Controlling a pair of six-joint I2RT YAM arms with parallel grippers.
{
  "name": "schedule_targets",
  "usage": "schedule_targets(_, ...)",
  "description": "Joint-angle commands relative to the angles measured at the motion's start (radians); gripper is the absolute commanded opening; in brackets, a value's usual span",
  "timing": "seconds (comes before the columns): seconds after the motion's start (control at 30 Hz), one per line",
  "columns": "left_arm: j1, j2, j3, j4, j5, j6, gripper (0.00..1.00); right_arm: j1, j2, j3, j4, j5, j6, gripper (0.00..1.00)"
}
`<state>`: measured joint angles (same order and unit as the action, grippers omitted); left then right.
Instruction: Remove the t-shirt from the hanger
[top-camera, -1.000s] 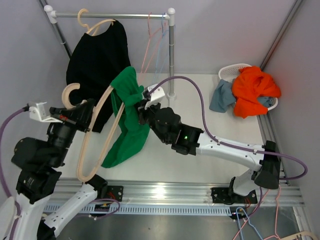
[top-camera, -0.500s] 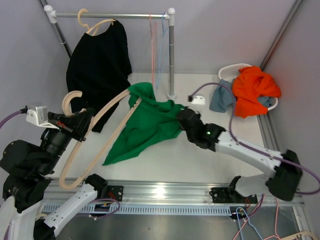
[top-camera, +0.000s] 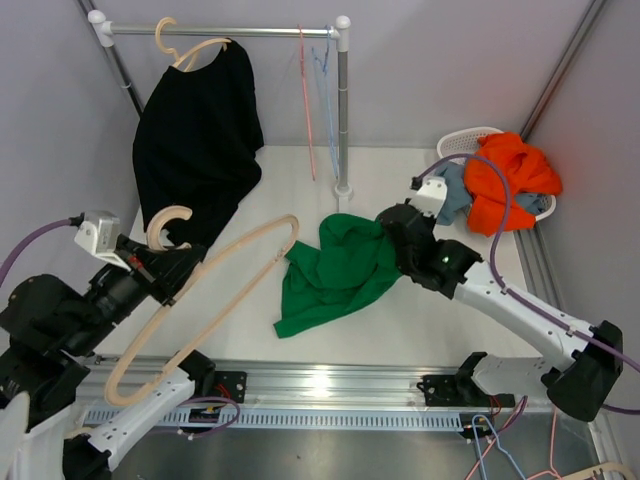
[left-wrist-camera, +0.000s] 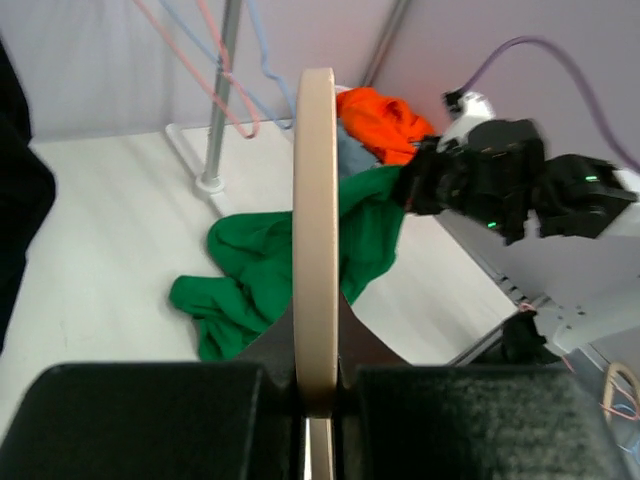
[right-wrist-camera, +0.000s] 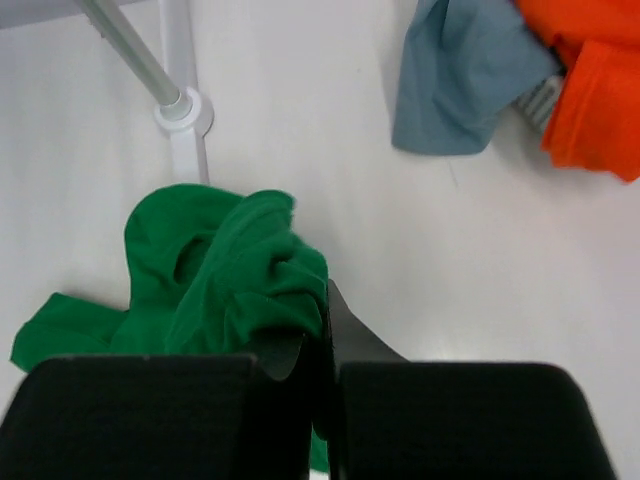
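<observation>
The green t-shirt hangs bunched from my right gripper above the white table, clear of the wooden hanger. It also shows in the left wrist view and the right wrist view. My left gripper is shut on the hanger near its hook and holds it bare above the table's left side; the hanger's arm runs up the middle of the left wrist view. My right gripper is shut on a fold of the t-shirt at its right edge, and the cloth is pinched between the fingers.
A black t-shirt hangs on another wooden hanger from the rail at the back left. Thin wire hangers hang by the rail's upright post. A white basket with orange and grey-blue clothes stands at the back right.
My right gripper pulled the green t-shirt to the right, off the hanger, and it still hangs from the gripper. My left gripper swung the bare hanger a little down and toward the front of the table.
</observation>
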<state>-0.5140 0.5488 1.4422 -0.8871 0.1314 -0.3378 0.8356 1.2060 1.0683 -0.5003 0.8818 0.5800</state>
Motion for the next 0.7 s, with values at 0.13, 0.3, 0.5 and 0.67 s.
schedule_targets(0.13, 0.111, 0.290, 0.012, 0.074, -0.078, 0.031, 0.00, -0.292, 0.048, 0.394, 0.304, -0.225, -0.420, 0.00)
schedule_targets(0.3, 0.347, 0.483, 0.032, 0.218, 0.102, -0.050, 0.01, -0.519, 0.381, 0.988, 0.373, -0.580, -0.548, 0.00)
schedule_targets(0.5, 0.388, 0.677, 0.158, 0.323, -0.013, -0.109, 0.01, -0.806, 0.530, 1.252, 0.805, -0.534, -0.384, 0.00)
schedule_targets(0.67, 0.388, 0.842, 0.334, 0.335, -0.023, -0.115, 0.00, -0.888, 0.523, 1.287, 0.669, -0.318, -0.428, 0.00)
